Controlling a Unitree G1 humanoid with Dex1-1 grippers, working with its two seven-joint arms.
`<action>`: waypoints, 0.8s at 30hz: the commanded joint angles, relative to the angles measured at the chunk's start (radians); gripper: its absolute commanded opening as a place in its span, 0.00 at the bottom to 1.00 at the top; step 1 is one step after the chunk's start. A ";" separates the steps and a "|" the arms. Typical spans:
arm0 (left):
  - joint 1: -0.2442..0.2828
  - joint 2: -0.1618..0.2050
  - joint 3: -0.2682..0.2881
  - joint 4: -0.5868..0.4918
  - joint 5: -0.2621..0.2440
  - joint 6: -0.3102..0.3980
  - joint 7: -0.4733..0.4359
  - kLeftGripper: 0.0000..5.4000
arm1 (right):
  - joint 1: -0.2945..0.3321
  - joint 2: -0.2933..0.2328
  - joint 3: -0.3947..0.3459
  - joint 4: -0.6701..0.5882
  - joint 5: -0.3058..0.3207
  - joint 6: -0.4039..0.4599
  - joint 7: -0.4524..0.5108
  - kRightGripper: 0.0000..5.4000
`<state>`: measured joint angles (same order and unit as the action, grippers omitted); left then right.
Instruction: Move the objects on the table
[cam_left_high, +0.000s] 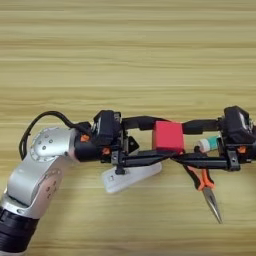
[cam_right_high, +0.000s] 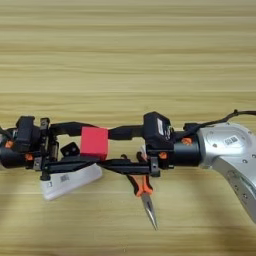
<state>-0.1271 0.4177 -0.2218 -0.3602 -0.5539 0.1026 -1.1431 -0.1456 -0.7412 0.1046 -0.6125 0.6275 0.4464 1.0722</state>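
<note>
The small red cube (cam_left_high: 168, 137) is held in the air above mid-table, right where my two grippers meet. My left gripper (cam_left_high: 159, 141) reaches it from the left and my right gripper (cam_left_high: 180, 142) from the right, both level with it. My left gripper grips the cube. Under the left gripper lies the long white device (cam_left_high: 131, 177), and the tiny black cube (cam_left_high: 132, 144) sits just above it. The orange-handled pliers (cam_left_high: 205, 182) lie below the right gripper, tips pointing toward the near edge. The white tube with a teal label (cam_left_high: 210, 144) peeks out beside the right gripper.
The wooden table (cam_left_high: 125, 55) fills the view. My left arm (cam_left_high: 35, 180) comes in from the lower left, and my right arm (cam_right_high: 230, 150) comes in from the right edge.
</note>
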 joint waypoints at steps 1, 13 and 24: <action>-0.005 0.008 -0.004 0.000 0.012 -0.003 0.003 0.43 | 0.000 -0.009 -0.020 0.000 0.005 0.004 -0.010 0.42; -0.001 0.001 -0.009 0.009 0.018 -0.014 0.007 0.41 | 0.001 0.007 -0.029 0.001 0.017 0.005 -0.029 0.61; -0.002 -0.006 -0.013 0.020 0.023 -0.023 0.010 0.41 | -0.004 0.016 -0.041 -0.004 0.049 0.017 -0.050 0.82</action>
<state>-0.1267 0.4096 -0.2325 -0.3430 -0.5467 0.0915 -1.1374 -0.1399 -0.7274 0.0779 -0.6121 0.6539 0.4502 1.0303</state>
